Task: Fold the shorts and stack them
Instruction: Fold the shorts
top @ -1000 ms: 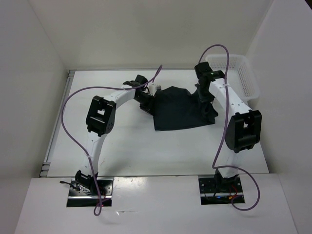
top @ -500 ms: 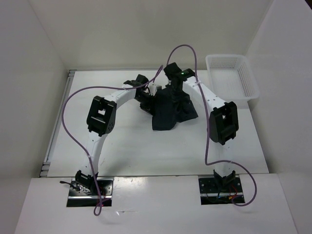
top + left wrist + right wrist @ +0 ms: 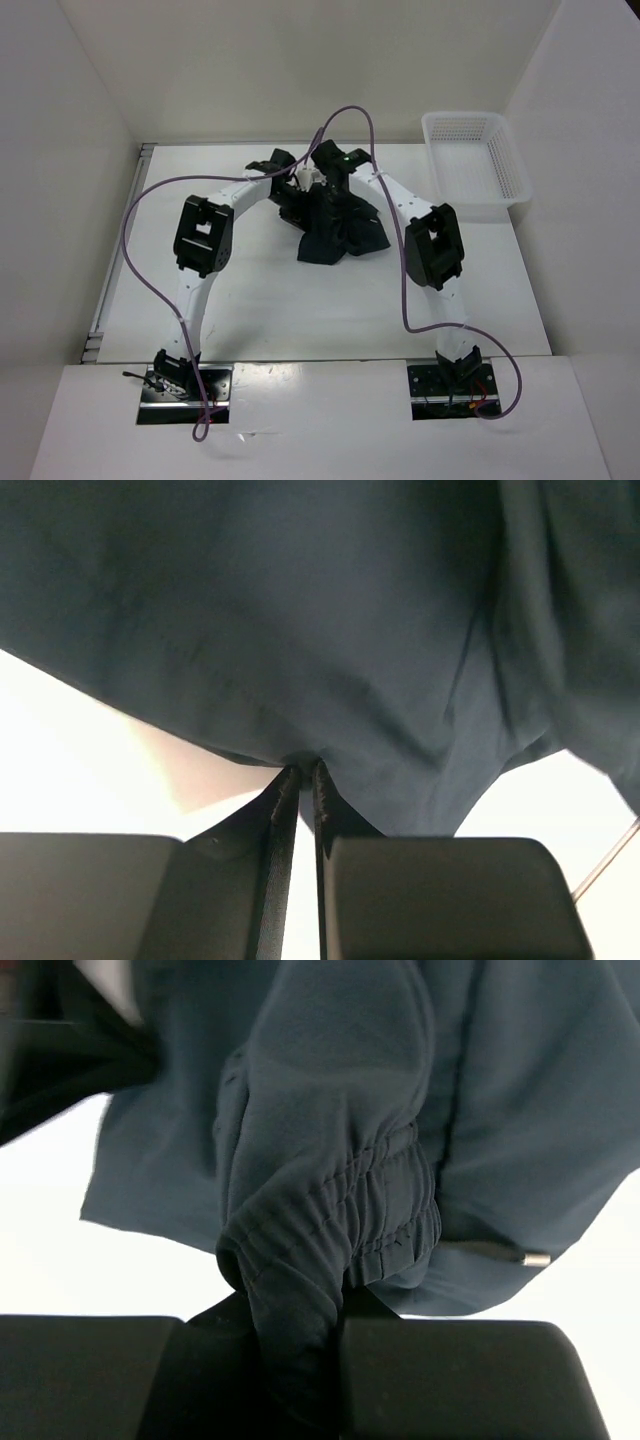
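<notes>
Overhead, the arms hide both grips on the shorts. Wrist views show the left gripper clamping an edge, the right gripper the waistband.

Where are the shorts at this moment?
Top view: the shorts are bunched at the far middle of the table, gripped by the left gripper and right gripper, left of the white basket.

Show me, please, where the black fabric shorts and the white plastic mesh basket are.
Black fabric shorts [image 3: 335,243]: top external view, bunched lower cloth.
White plastic mesh basket [image 3: 470,160]: top external view, bare mesh floor.
</notes>
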Available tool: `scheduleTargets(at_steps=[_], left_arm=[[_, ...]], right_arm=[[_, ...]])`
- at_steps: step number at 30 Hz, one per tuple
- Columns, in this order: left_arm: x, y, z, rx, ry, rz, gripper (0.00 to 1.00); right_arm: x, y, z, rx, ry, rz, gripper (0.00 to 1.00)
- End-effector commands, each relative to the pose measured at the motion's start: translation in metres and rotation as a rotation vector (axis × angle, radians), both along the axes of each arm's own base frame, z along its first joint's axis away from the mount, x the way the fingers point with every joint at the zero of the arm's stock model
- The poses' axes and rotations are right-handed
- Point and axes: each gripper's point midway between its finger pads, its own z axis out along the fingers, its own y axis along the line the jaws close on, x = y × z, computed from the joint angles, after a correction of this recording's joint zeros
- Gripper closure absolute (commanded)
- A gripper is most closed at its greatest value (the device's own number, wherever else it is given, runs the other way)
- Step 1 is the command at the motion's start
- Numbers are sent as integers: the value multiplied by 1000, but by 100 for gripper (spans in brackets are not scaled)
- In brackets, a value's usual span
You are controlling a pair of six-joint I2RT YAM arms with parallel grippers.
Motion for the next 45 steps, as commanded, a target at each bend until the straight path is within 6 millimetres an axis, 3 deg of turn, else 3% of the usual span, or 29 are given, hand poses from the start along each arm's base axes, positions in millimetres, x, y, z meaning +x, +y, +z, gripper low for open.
scheduleTargets(at_steps=[1, 6, 9, 10, 13, 14, 15, 17, 18, 20, 21, 23, 24, 25, 26, 28, 29, 30, 31, 33, 37, 41, 43, 44, 45], left_arm=[[5, 5, -3, 16, -8, 6, 83], [14, 16, -3, 21, -19, 32, 83], [26, 37, 1, 40, -39, 81, 82], [30, 46, 0, 56, -44, 100, 79], [44, 85, 8, 103, -71, 186, 67], [53, 105, 17, 106, -92, 230, 64], [54, 116, 20, 115, -96, 253, 58], [60, 136, 36, 111, -116, 295, 55], [58, 138, 40, 119, -118, 299, 55], [61, 144, 62, 122, -149, 315, 53], [61, 144, 69, 118, -163, 316, 53], [55, 133, 91, 107, -198, 295, 51], [48, 118, 96, 87, -200, 261, 50], [39, 107, 107, 71, -207, 236, 50], [28, 85, 109, 59, -204, 188, 48], [14, 64, 106, 47, -189, 136, 47], [8, 55, 103, 48, -179, 114, 47], [1, 40, 91, 54, -157, 80, 46], [4, 36, 88, 63, -169, 75, 46], [7, 30, 74, 78, -154, 66, 46], [18, 23, 71, 57, -157, 58, 40], [11, 6, 61, 81, -149, 24, 38], [16, 10, 51, 145, -172, 41, 38], [17, 13, 37, 173, -155, 46, 38], [20, 15, 37, 183, -170, 54, 38]], right_arm=[[-8, 59, 23, 135, -28, 61, 93], [-11, 88, 15, 204, -4, 101, 46], [-14, 103, 29, 283, 4, 146, 34], [-15, 107, 30, 303, 8, 165, 32], [-22, 118, 63, 397, -22, 247, 28], [-24, 120, 69, 415, -26, 256, 27], [-28, 120, 86, 441, -51, 295, 27], [-29, 118, 98, 450, -88, 321, 27], [-33, 114, 116, 457, -129, 353, 27], [-34, 105, 123, 437, -183, 375, 26], [-34, 86, 129, 396, -224, 371, 26], [-30, 68, 134, 365, -283, 361, 26], [-26, 46, 120, 326, -268, 327, 26], [-22, 29, 128, 297, -317, 316, 26], [-19, 5, 109, 251, -293, 282, 26], [-16, -25, 100, 168, -322, 276, 25], [-10, -34, 93, 143, -344, 273, 25], [-17, -48, 70, 97, -305, 276, 25], [-15, -59, 65, 55, -315, 290, 23], [-21, -68, 45, 36, -282, 291, 23], [-22, -80, 31, 73, -261, 291, 20], [-45, -87, 12, 68, -218, 405, 19], [-54, -92, -5, 59, -199, 416, 18], [-55, -93, -5, 56, -206, 426, 18], [-54, -92, -9, 58, -217, 426, 18]])
